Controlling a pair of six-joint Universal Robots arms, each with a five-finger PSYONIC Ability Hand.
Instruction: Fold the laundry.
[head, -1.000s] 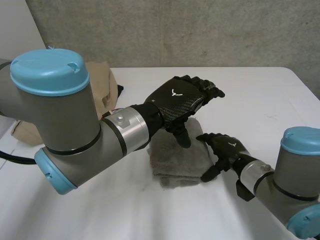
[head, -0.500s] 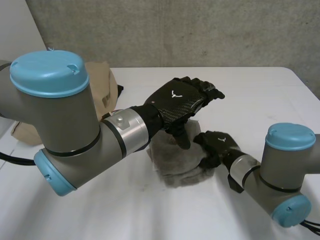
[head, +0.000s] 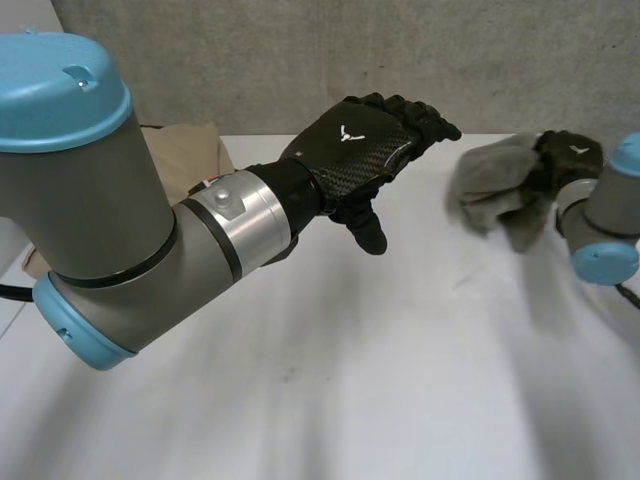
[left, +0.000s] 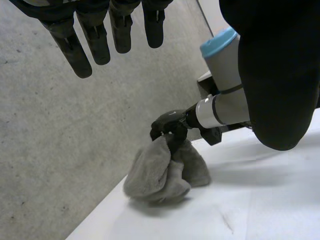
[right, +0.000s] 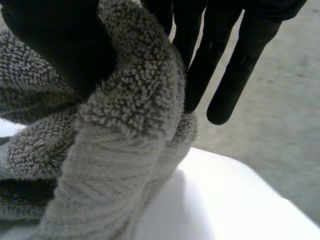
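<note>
A folded grey towel hangs bunched in the air over the table's far right side, pinched between the thumb and fingers of my right hand. In the right wrist view the towel bulges between the thumb and the straight fingers. The left wrist view shows the towel drooping from the right hand, its lower folds near the table. My left hand hovers open over the table's middle, palm down, fingers straight and holding nothing.
A crumpled tan paper bag lies at the table's back left, behind my left arm. The white table ends at a concrete wall at the back.
My right hand shut on the grey towel, lifted it off the table's middle and swung it up to the far right. My left hand stayed open in nearly the same place.
</note>
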